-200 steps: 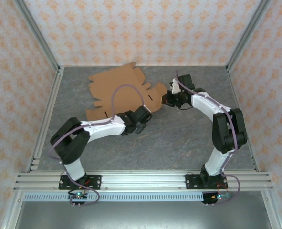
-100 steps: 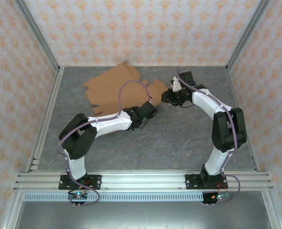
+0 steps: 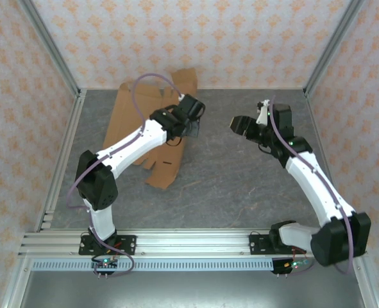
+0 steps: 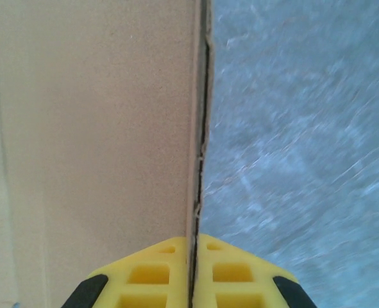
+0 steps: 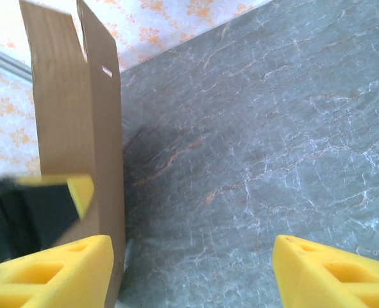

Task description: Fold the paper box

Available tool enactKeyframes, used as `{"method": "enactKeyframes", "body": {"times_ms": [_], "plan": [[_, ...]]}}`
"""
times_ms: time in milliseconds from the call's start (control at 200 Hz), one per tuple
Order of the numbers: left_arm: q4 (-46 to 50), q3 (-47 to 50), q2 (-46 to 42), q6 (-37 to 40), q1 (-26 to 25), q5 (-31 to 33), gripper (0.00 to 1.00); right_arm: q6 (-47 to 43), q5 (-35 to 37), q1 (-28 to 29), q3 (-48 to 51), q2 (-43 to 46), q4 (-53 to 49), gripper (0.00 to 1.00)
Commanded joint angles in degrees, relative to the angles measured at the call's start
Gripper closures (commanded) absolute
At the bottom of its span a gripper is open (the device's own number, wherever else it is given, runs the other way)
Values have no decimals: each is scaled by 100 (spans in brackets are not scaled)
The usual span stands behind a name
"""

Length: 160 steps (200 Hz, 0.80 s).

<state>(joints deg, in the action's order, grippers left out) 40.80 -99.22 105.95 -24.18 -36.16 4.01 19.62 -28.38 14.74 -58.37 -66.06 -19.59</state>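
The paper box [image 3: 128,112] is a brown cardboard sheet with flaps and tabs. It stands raised and tilted at the back left, its lower flap [image 3: 165,172] resting on the table. My left gripper [image 3: 190,127] is shut on its right edge. In the left wrist view the yellow fingertips [image 4: 170,269] pinch that thin edge, with the sheet [image 4: 93,128] spreading to the left. My right gripper [image 3: 236,123] hangs open to the right, apart from the sheet. In the right wrist view its jaws [image 5: 195,273] stand wide over bare table, with the cardboard [image 5: 67,96] upright at the left.
The grey stone-patterned tabletop [image 3: 240,179] stretches between and in front of both arms. Patterned walls and aluminium posts [image 3: 51,51] close in the back and sides. A metal rail [image 3: 195,240] runs along the near edge.
My left gripper has shut on the sheet's edge and swung it up from flat to standing, moving toward the back. My right gripper has opened, let go, and drawn back to the right.
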Motion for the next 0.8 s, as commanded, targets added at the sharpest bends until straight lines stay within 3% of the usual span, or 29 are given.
{"method": "enactKeyframes", "body": {"times_ms": [0,140,350,606,796], "plan": [[69,-332,216,-1459,116,-1009,93,-53,525,394,411,450,158,31],[2,-903,469,-2366,118,-1124,91,-440,1029,1134,267,761,-154,28],[-109,-1197,546,-3709,123,-1075,90,-1246,2015,2095,-528,422,-851,27],[82,-1687,687,-4101,127,-948,90,-2178,3155,2648,-1120,-138,-1228,37],[168,-1838,803,-4214,156,-1011,90,-2694,3417,2665,-1174,-429,-1117,43]]}}
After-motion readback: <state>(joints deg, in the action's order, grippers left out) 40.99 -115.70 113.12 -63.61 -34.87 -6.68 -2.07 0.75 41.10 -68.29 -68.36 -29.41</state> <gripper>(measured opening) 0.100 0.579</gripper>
